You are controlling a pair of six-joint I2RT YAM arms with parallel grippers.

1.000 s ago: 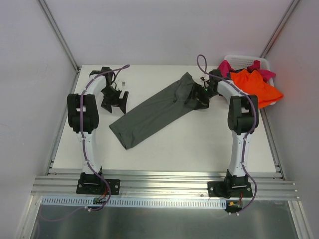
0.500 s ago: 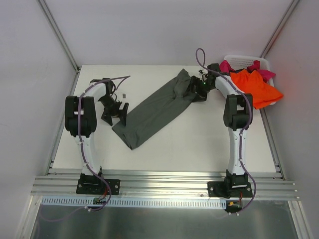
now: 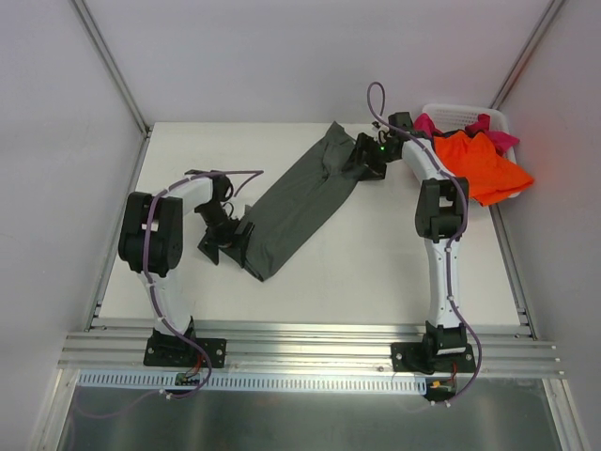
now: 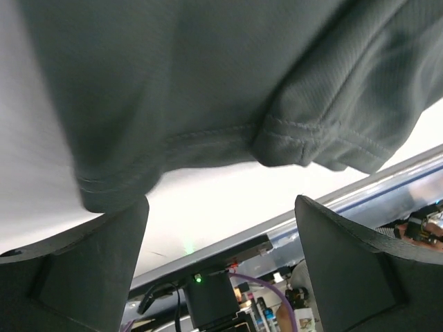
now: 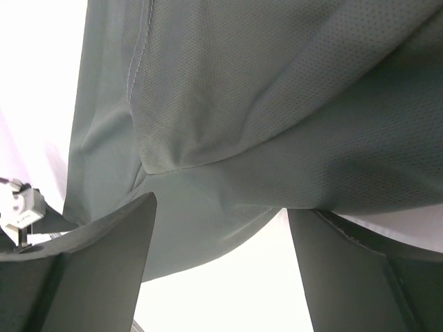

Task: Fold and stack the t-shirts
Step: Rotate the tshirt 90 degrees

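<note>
- T-shirt in grey-olive [image 3: 299, 202]: drawn into a long narrow band, it lies flat on the tabletop [image 3: 394, 272] on a diagonal. One end is near the middle of the far edge, the other points toward the near left corner.
- Left hand [image 3: 225, 246]: you have it low at the band's near-left end, just beside the hem. In the left wrist view its fingers [image 4: 83, 270] stand wide apart. The stitched hem and a doubled-over corner lie just ahead of the tips, and no cloth is pinched between them.
- Right hand [image 3: 368, 158]: you have it at the band's far end, on the side toward the far right corner. In the right wrist view its fingers [image 5: 90, 270] are likewise spread wide. Creased cloth with a seam fills the view ahead of them, and you can see no grip on it.
- Laundry basket [image 3: 470, 110]: white, at the far right corner, just beside the right arm.
- T-shirt in orange [image 3: 484, 164]: heaped in the basket and spilling over its near rim.
- T-shirt in magenta-pink [image 3: 424, 124]: bunched beneath the orange one, showing at the basket's left and far sides.
</note>
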